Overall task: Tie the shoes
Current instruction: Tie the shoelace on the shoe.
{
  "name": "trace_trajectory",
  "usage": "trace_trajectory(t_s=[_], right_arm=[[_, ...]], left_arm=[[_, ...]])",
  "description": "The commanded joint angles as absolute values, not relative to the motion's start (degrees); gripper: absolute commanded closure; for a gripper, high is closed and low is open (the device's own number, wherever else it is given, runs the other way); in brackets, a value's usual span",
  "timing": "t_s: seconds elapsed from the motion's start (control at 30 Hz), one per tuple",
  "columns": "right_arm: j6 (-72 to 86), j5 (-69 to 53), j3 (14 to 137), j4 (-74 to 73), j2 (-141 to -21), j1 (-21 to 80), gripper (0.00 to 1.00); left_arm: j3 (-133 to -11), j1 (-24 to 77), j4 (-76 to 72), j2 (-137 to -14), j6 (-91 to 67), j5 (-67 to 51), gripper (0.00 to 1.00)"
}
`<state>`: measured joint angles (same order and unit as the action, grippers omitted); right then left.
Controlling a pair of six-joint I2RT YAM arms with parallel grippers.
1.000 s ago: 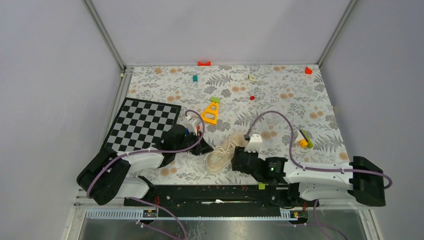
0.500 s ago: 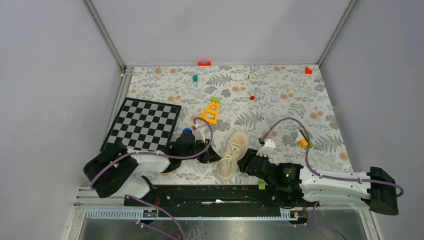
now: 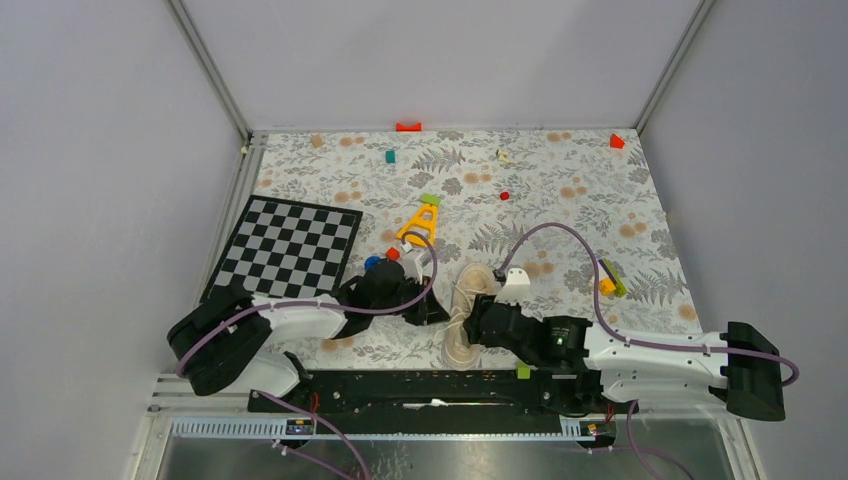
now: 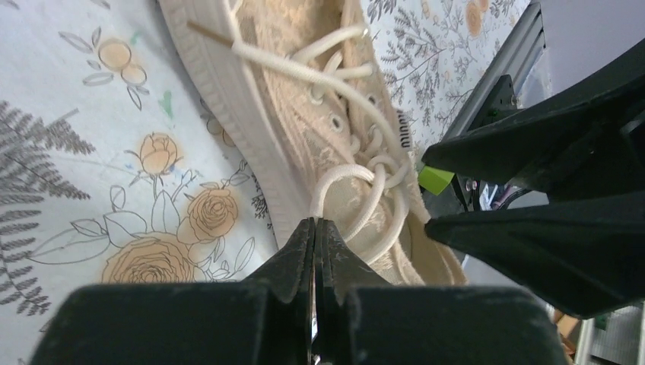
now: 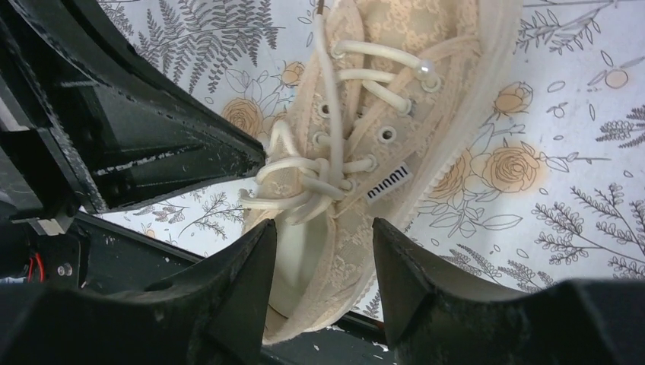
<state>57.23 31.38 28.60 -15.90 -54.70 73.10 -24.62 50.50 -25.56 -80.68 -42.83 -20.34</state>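
Observation:
The cream sneaker point(image 3: 473, 285) lies near the table's front edge, toe pointing away, between my two grippers. In the left wrist view my left gripper point(image 4: 314, 222) is shut, pinching a loop of the pale lace point(image 4: 342, 176) beside the shoe point(image 4: 289, 46). It reaches in from the shoe's left point(image 3: 437, 313). My right gripper point(image 5: 323, 230) stands open over the heel end of the shoe point(image 5: 395, 46), one finger on each side of the collar. I cannot tell whether they touch it. The laces point(image 5: 297, 179) are crossed into a loose knot at the top eyelets.
A checkerboard mat point(image 3: 288, 248) lies at the left. A yellow-orange triangular toy point(image 3: 422, 225) and small blue and red pieces point(image 3: 373, 263) sit behind the left arm. A yellow-green block point(image 3: 608, 280) is at the right. The black base rail point(image 3: 400, 385) runs just behind the shoe's heel.
The shoe has shifted right and turned so its toe points more straight away. Only the left gripper followed it rightward; the left stays shut and the right jaws narrowed slightly.

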Motion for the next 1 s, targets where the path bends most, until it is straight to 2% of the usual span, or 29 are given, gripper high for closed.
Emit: trace_trajectory(t_s=[0.0, 0.17, 0.53, 0.83, 0.97], right_arm=[[53.5, 31.5, 31.9, -14.5, -56.0, 73.6, 0.45], [52.8, 30.7, 32.5, -13.7, -57.0, 73.8, 0.49], [54.1, 30.4, 32.0, -9.9, -60.2, 74.4, 0.52], [54.4, 34.4, 32.1, -7.8, -62.3, 74.5, 0.6], [54.7, 34.9, 32.2, -7.7, -63.1, 74.5, 0.68]], left_arm=[[-29.9, 50.4, -17.1, -76.6, -36.1, -17.3, 1.0], [-31.3, 50.3, -15.9, -75.9, -35.8, -18.2, 1.0], [-32.5, 50.2, -16.6, -76.7, -35.6, -19.3, 1.0], [-31.8, 50.2, -17.0, -76.1, -35.6, -19.6, 1.0], [-31.7, 50.2, -17.1, -75.9, -35.6, -19.7, 1.0]])
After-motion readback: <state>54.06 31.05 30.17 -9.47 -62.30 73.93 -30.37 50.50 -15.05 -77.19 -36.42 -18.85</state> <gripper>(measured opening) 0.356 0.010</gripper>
